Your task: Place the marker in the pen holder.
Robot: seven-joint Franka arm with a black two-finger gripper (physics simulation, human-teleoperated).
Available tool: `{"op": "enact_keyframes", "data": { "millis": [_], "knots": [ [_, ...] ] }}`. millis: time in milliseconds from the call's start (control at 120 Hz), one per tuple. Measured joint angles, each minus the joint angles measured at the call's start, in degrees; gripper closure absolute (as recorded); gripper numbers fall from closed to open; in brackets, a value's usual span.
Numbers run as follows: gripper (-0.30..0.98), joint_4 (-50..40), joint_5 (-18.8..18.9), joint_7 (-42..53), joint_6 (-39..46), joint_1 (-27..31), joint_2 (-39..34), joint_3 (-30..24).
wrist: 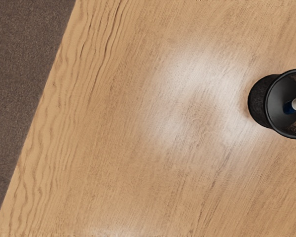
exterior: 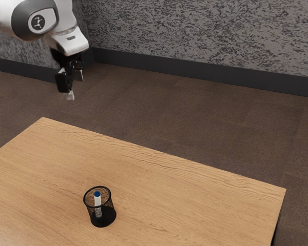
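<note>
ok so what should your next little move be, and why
I'd probably just raise my gripper slightly and finish: the marker is already inside the pen holder, and the gripper hangs open and empty above the table.

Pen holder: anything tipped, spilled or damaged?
Nothing stands out. The pen holder stands upright on the table, its rim round with no visible dents. The marker is inside it, blue end up in the exterior view. No spill or visible damage.
</note>
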Motion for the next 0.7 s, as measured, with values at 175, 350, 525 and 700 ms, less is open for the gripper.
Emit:
{"op": "enact_keyframes", "data": {
  "millis": [175, 350, 525, 700],
  "knots": [
    [0.0, 2.53, -0.9, -6.13, -1.66, 0.04, -2.14, 0.0],
    [0.0, 2.65, -1.16, -10.73, -2.37, 0.11, -2.25, 0.0],
    [0.0, 2.65, -1.22, -14.18, -2.67, 0.11, -2.25, 0.0],
    [0.0, 2.65, -1.24, -16.75, -2.79, 0.11, -2.25, 0.0]
  ]
}}
